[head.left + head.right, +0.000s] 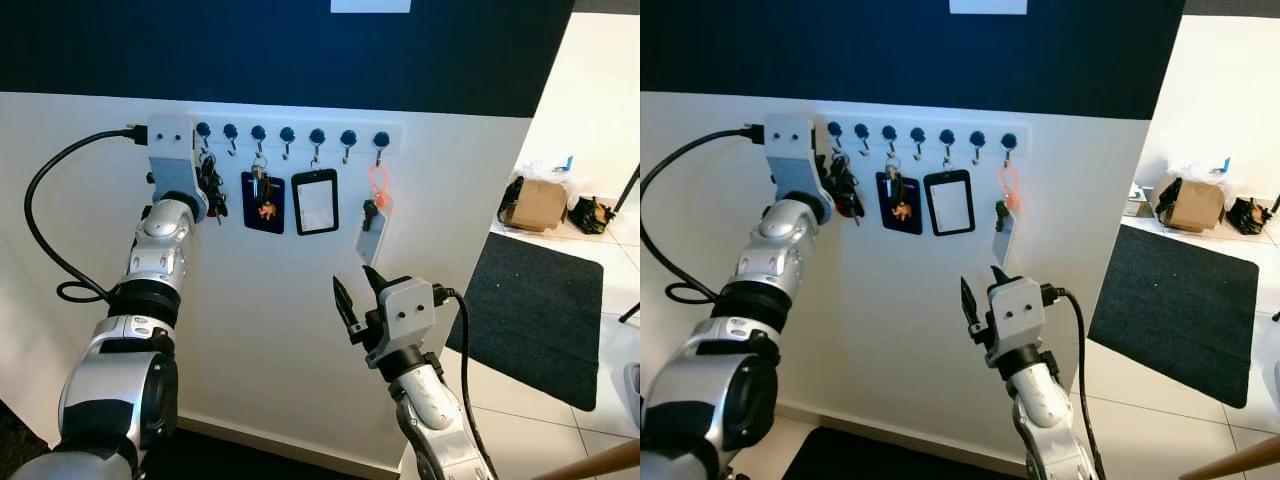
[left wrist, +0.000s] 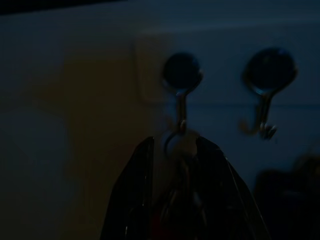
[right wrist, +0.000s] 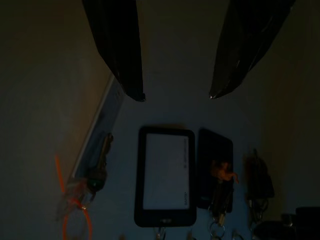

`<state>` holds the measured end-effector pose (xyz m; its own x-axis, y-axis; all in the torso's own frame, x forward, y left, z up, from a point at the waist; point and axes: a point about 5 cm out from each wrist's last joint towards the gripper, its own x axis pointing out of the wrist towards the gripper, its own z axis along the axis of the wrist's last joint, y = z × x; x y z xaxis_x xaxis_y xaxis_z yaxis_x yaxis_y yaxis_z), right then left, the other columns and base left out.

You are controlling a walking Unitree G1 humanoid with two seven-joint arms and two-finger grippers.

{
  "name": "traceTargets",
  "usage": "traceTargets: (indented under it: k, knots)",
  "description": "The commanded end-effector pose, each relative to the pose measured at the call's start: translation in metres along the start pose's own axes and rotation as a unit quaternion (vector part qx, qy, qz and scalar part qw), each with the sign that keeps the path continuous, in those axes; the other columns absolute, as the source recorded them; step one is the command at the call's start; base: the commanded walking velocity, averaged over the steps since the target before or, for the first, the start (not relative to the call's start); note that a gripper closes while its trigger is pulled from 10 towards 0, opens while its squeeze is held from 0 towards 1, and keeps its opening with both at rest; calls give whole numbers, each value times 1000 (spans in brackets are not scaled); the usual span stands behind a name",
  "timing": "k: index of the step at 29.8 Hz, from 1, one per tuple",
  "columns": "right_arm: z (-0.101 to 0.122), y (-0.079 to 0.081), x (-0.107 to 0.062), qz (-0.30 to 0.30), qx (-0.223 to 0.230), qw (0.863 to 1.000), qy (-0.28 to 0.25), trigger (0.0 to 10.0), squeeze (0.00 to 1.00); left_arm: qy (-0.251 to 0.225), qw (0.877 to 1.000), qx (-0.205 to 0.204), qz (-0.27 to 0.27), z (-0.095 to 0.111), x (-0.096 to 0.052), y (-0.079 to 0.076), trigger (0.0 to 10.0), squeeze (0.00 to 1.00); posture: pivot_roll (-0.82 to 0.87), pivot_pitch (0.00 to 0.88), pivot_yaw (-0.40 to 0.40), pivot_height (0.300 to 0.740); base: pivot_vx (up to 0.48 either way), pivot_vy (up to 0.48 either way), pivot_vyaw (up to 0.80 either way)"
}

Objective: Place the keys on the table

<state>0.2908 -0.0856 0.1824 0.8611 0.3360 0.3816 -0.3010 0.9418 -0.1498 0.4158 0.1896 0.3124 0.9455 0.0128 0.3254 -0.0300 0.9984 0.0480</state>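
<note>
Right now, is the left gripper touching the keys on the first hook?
Touching. In the left wrist view the left gripper has its two fingers on either side of the keys hanging from the hook.

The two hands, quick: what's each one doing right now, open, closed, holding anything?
Left hand: open around the bunch of keys hanging on the first hook.
Right hand: open, holding nothing, below the row of hooks.

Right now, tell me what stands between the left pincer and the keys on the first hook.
Nothing visible. The left pincer is already at the keys, its fingers either side of the bunch under the leftmost hook. It is not gripping them.
</note>
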Motion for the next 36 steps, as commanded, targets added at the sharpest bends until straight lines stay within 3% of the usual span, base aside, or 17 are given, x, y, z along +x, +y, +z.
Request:
traceTargets:
  k: [1, 6, 7, 9, 10, 11, 12, 13, 16, 17, 19, 20, 36]
  knots:
    - [0, 3, -2, 1, 4, 1000, 4, 10000, 0, -7, 1000, 12, 4, 5, 2, 7, 9804, 0, -20, 130, 57, 740, 0, 0, 0]
    - [0, 2, -4, -2, 3, 1000, 6, 10000, 0, -1, 1000, 14, 8, 1, 2, 8, 9451, 0, -24, 135, 60, 740, 0, 0, 0]
    - [0, 2, -4, -2, 3, 1000, 6, 10000, 0, -1, 1000, 15, 9, 1, 2, 9, 8353, 0, -24, 136, 60, 740, 0, 0, 0]
    - [0, 2, -4, -2, 3, 1000, 6, 10000, 0, -1, 1000, 15, 9, 1, 2, 9, 8353, 0, -24, 136, 60, 740, 0, 0, 0]
    - [0, 2, -4, -2, 3, 1000, 7, 10000, 0, 0, 1000, 16, 11, 1, 2, 10, 7176, 0, -24, 136, 60, 740, 0, 0, 0]
    - [0, 2, -4, -2, 3, 1000, 7, 10000, 0, 1, 1000, 17, 12, 1, 2, 11, 7020, 0, -24, 136, 60, 740, 0, 0, 0]
    - [0, 2, -4, -2, 3, 1000, 7, 10000, 0, 1, 1000, 19, 14, 1, 2, 12, 6118, 0, -25, 136, 60, 740, 0, 0, 0]
    - [0, 2, -4, -2, 3, 1000, 7, 10000, 0, 1, 1000, 19, 14, 1, 2, 12, 6118, 0, -25, 136, 60, 740, 0, 0, 0]
    - [0, 1, -4, -2, 1, 1000, 9, 10000, 0, 0, 1000, 24, 18, 0, 2, 15, 6745, 0, -24, 135, 60, 740, 0, 0, 0]
    - [0, 1, -4, -2, 1, 1000, 10, 10000, 0, -1, 1000, 26, 18, 0, 2, 16, 8353, 0, -24, 134, 60, 740, 0, 0, 0]
    - [0, 1, -4, -2, 2, 1000, 10, 10000, 0, -1, 999, 27, 18, -1, 2, 16, 8353, 0, -24, 134, 60, 740, 0, 0, 0]
    - [0, 2, -4, -2, 2, 1000, 10, 10000, 0, -1, 999, 27, 19, -1, 2, 17, 10000, 0, -23, 135, 60, 740, 0, 0, 0]
    - [-1, 3, -3, 6, 1, 1000, 12, 10000, 0, 10, 999, 40, 26, -16, -5, 21, 10000, 0, -13, 132, 46, 740, 0, 0, 0]
